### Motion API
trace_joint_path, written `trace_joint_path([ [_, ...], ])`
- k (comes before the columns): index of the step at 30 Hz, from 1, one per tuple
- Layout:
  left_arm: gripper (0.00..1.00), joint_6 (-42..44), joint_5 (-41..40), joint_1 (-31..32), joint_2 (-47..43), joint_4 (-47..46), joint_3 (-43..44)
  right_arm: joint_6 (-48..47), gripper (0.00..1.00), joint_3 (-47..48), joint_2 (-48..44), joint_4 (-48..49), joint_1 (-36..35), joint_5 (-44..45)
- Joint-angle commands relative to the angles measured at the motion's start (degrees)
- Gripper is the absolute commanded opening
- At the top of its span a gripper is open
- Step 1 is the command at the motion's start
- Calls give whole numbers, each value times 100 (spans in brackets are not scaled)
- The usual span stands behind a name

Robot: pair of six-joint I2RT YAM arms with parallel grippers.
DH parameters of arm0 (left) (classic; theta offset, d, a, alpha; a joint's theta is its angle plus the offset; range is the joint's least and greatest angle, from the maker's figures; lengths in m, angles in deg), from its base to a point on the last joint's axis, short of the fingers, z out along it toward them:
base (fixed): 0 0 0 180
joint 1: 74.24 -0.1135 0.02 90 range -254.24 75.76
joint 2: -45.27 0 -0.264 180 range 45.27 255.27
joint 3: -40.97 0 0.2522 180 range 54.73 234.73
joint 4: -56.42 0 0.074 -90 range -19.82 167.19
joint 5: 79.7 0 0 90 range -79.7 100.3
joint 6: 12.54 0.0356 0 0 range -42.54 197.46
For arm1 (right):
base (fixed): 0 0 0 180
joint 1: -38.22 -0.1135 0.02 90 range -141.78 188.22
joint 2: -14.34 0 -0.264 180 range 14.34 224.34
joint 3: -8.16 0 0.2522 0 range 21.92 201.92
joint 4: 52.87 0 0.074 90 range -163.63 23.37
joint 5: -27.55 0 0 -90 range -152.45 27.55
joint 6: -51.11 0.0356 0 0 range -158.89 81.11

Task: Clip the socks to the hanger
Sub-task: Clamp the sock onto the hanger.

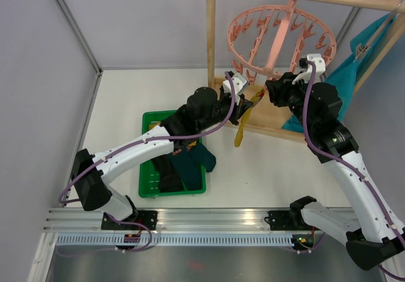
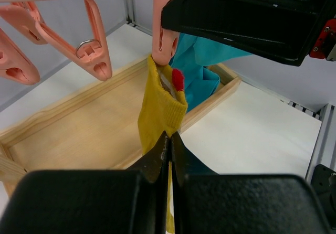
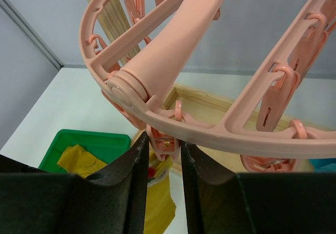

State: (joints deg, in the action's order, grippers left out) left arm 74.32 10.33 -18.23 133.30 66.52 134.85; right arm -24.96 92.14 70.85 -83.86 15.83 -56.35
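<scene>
Sock in hand: the mustard yellow sock [image 2: 160, 108] is directly above and beyond the left pincer [image 2: 169, 150]. Its top edge is at the mouth of one peg [image 2: 164, 48], and a red patch shows at that edge.
Handling, judged: light, soft, limp knit. It folds under its own weight and will not slip easily. Only a thin edge should go into the peg, because a bunched fold may push the peg's lips apart.
Hold point: the best place is just below the cuff, near the peg, so the edge stands up taut.
Left pincer: closed on the sock's upper part, with fabric running between the fingers and trailing below them.
Left arm pose: reaches up from the bench [image 1: 266, 162] toward the hanger's underside, wrist angled up.
Right pincer [image 3: 164, 155]: fingers either side of the same peg and pinched in on it from below. I cannot tell whether the peg's lips are parted.
Right arm pose: elbow raised, wrist tipped up beneath the ring.
Hanger [image 1: 276, 48]: pink ring above both pincers, hooked on the wooden rack [image 1: 211, 42].
Remaining socks [image 1: 196, 162]: dark ones in the green tray [image 1: 144, 162], well below and to the left of the left pincer.
</scene>
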Motion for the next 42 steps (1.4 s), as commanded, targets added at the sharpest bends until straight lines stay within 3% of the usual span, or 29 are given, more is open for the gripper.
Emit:
trace_joint_path([
  [1,2,41,-30,33,48,-293,320,74,0,194,35,159,-20,4],
  [35,2,-249,-179,51,294,-970,189,92,0,282,9,-25,-20,189],
  [37,2,-266,-275,59,285,-970,189,101,5,300,18,-69,-20,189],
  [38,2,-266,-302,59,268,-970,180,118,16,300,9,-61,-28,189],
  [41,2,-275,-355,59,267,-952,206,136,29,317,-35,-78,-20,154],
  [42,2,-284,-364,59,267,-952,206,145,39,352,-52,-87,-20,145],
])
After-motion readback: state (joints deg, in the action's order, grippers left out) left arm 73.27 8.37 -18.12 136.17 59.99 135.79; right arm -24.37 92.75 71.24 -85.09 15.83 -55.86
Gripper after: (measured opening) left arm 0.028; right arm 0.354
